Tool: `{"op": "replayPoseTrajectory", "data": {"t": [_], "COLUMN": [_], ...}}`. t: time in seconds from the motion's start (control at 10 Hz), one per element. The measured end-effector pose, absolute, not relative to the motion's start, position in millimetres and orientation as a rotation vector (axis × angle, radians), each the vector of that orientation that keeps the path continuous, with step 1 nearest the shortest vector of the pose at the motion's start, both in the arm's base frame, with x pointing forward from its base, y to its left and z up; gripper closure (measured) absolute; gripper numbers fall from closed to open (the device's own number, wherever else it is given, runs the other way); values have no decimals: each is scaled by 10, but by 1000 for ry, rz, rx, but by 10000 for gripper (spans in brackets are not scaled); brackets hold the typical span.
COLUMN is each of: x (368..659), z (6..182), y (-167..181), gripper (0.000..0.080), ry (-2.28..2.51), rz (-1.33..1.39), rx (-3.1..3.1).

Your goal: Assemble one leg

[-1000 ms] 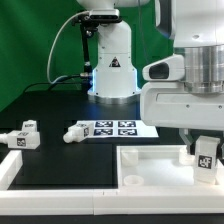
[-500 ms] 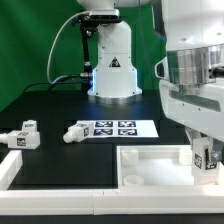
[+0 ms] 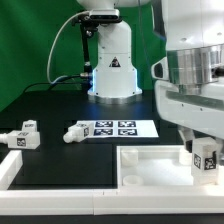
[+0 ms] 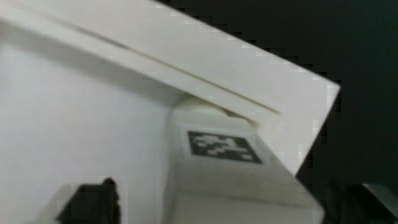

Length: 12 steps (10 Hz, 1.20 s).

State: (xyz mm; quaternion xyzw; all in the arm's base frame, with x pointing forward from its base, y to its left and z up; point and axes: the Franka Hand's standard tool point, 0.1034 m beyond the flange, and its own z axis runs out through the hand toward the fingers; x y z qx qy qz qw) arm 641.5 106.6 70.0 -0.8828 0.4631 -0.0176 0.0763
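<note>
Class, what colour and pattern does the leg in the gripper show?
The leg is white with a square black-and-white marker tag, clearest in the wrist view.

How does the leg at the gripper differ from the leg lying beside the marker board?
The leg at the gripper stands upright at the white panel; the leg beside the marker board lies on its side on the black table. The first is under the gripper; the second sits free. Both are white and tagged.
</note>
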Motion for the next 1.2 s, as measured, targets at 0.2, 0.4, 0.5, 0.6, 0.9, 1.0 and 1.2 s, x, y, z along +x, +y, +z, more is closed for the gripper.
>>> {"op": "replayPoseTrajectory", "data": {"t": [0.2,0.4,0.5,0.6,0.9,1.0,1.2], "x": [6406,6412,6412,6411,6421,6421,6420], "z": [696,695,694,690,655,655,653], "y": [1104,1076,1074,1072,1109,1108,1108], "gripper": [158,151,151,151,151,151,395], "ry": [1062,887,823,652,-4,56,84], "rz": [-77,-93,-98,-111,-144,-141,-140], "rx": [-2799,-2865,-2885,-2940,-3057,-3054,-3053]}}
